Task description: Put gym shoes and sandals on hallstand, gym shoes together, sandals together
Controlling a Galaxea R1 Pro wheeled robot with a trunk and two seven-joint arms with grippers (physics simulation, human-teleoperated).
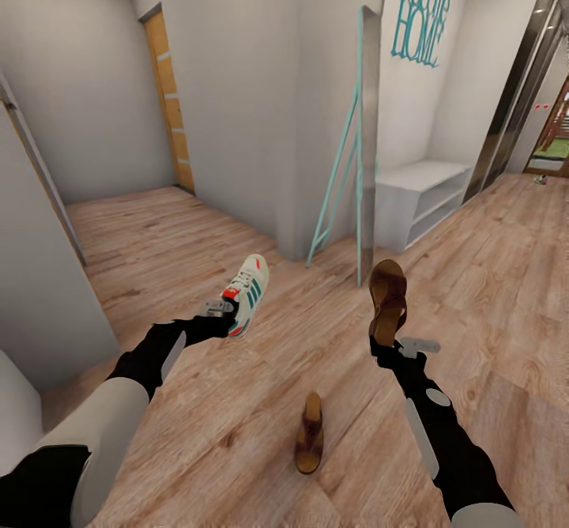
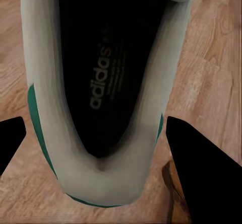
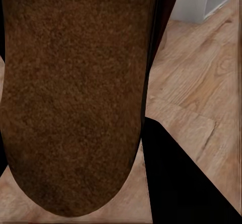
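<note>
A: What does the left gripper hold?
B: It is clamped on a gym shoe by the heel, the toe pointing to 1 o'clock above the corridor floor. In the left wrist view the shoe sits between the dark fingers.
A: And lower down?
B: A loose sandal lies on the planks at 6 o'clock.
A: The right gripper?
B: Closed on the other sandal, which rises to 12 o'clock from it; its sole fills the right wrist view. A white shelf bench stands between 2 and 3 o'clock.

Both arms are black with pale grey-white panels, apparently ending in small grey brackets near each wrist.
</note>
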